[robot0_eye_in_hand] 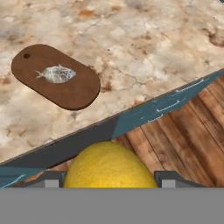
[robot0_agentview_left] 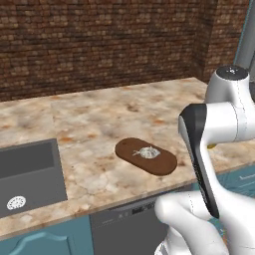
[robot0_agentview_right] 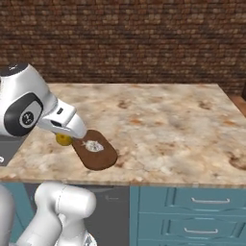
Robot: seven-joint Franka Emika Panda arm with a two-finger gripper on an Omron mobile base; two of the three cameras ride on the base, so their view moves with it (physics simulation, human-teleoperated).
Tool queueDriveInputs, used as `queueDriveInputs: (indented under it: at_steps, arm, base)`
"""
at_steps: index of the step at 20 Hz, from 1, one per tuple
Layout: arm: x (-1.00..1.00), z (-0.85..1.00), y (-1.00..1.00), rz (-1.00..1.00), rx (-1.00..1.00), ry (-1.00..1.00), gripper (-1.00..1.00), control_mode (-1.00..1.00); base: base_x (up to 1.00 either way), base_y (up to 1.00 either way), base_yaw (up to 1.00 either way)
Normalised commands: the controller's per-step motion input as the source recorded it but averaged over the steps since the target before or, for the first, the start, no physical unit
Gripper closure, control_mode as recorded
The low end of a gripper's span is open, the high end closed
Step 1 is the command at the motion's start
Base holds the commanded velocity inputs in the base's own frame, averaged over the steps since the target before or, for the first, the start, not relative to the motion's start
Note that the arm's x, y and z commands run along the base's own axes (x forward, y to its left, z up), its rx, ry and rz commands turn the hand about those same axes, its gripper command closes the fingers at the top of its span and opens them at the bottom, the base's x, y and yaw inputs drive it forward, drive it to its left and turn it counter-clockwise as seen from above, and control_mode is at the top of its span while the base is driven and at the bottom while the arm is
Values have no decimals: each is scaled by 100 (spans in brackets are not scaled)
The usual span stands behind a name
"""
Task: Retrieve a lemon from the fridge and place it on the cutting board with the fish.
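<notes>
Tool (robot0_eye_in_hand: 107, 183) clenched on lemon (robot0_eye_in_hand: 108, 165), round, yellow, held above bench front edge, wood-plank floor below. Cutting board (robot0_eye_in_hand: 56, 76) dark brown, oblong, rounded ends, flat on marbled stone bench (robot0_agentview_left: 99, 119) near front edge. Fish (robot0_eye_in_hand: 56, 74) silvery, mid-board. Wide bare bench right of board; sink (robot0_agentview_left: 30, 174) well left.

I see a round yellow lemon (robot0_eye_in_hand: 108, 165), and beyond it a dark brown oblong wooden cutting board (robot0_eye_in_hand: 70, 89) bearing a silvery-grey fish (robot0_eye_in_hand: 56, 74), on a mottled beige-and-rust stone counter (robot0_eye_in_hand: 144, 52) fronted by teal cabinets (robot0_agentview_right: 192, 211).
</notes>
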Motion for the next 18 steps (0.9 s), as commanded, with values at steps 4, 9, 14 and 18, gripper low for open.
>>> queueDriveInputs:
  at_steps: [4, 9, 14, 18]
  arm:
    - [2, -1, 4, 0, 0, 1, 100, -100]
    - [40, -21, 0, 5, 3, 5, 100, -100]
    - [73, -52, 0, 12, 3, 21, 100, -100]
    - [86, -49, 1, 8, 0, 18, 100, -100]
  base:
    - [18, 17, 0]
    - [0, 0, 0]
    - [0, 0, 0]
    - [0, 0, 0]
